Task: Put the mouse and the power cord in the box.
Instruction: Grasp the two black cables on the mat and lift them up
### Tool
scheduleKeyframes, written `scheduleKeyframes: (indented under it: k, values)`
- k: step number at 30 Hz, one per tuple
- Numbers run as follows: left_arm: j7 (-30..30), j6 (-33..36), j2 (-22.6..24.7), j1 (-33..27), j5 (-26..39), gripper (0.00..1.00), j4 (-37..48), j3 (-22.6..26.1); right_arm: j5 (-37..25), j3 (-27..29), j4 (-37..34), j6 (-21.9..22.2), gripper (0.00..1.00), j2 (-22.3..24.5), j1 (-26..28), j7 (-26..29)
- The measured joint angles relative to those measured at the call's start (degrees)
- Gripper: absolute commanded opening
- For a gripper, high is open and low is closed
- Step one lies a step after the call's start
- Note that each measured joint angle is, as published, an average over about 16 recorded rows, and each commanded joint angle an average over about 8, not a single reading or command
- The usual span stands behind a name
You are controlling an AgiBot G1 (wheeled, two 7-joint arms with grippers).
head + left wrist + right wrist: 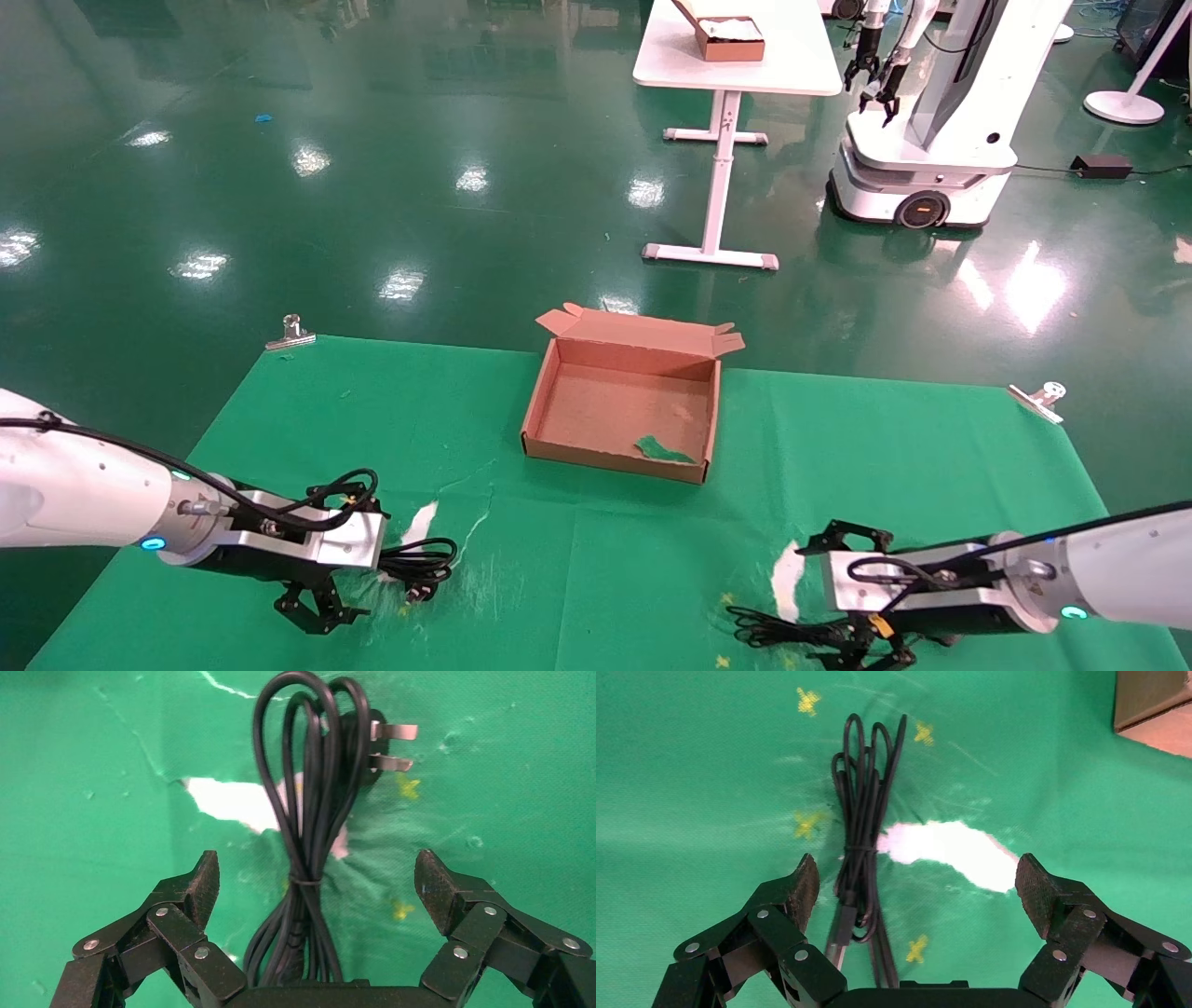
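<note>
The brown cardboard box (pixel 622 410) stands open at the middle of the green table, its flap lid up at the back. The power cord (pixel 419 564) (pixel 309 804) lies coiled near the front left, its pronged plug (pixel 379 741) at the far end. My left gripper (pixel 384 561) (pixel 318 881) is open, with the cord's tied bundle lying between its fingers and untouched. My right gripper (pixel 819 604) (pixel 921 885) is open at the front right over the mouse's thin bundled cable (pixel 773 631) (pixel 859 811). The mouse body is hidden.
A green scrap (pixel 663 450) lies in the box. White tears (pixel 790 568) show in the green cloth. Metal clips (pixel 291 333) (pixel 1038 399) hold its far corners. Beyond, a white table carries a smaller brown box (pixel 731 37), beside another robot (pixel 931 121).
</note>
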Motion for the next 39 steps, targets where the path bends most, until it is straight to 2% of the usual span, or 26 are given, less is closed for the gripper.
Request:
scheduleKeyframes:
  k: [1, 2, 3, 39]
  values:
    - [0.1, 0.0, 0.0, -0.1, 0.0, 0.05, 0.2, 0.0, 0.0, 0.0, -0.2, -0.1, 0.07, 0.0, 0.1, -0.2]
    - [0.2, -0.1, 0.0, -0.1, 0.0, 0.0, 0.4, 0.0, 0.1, 0.1, -0.4, -0.1, 0.02, 0.0, 0.1, -0.3]
    - [0.3, -0.1, 0.0, -0.2, -0.1, 0.0, 0.6, -0.1, 0.1, 0.1, -0.5, -0.1, 0.0, -0.1, 0.1, -0.5]
    - [0.1, 0.1, -0.1, 0.0, -0.1, 0.0, -0.1, -0.1, 0.2, 0.1, 0.1, -0.2, 0.0, 0.1, 0.0, -0.3]
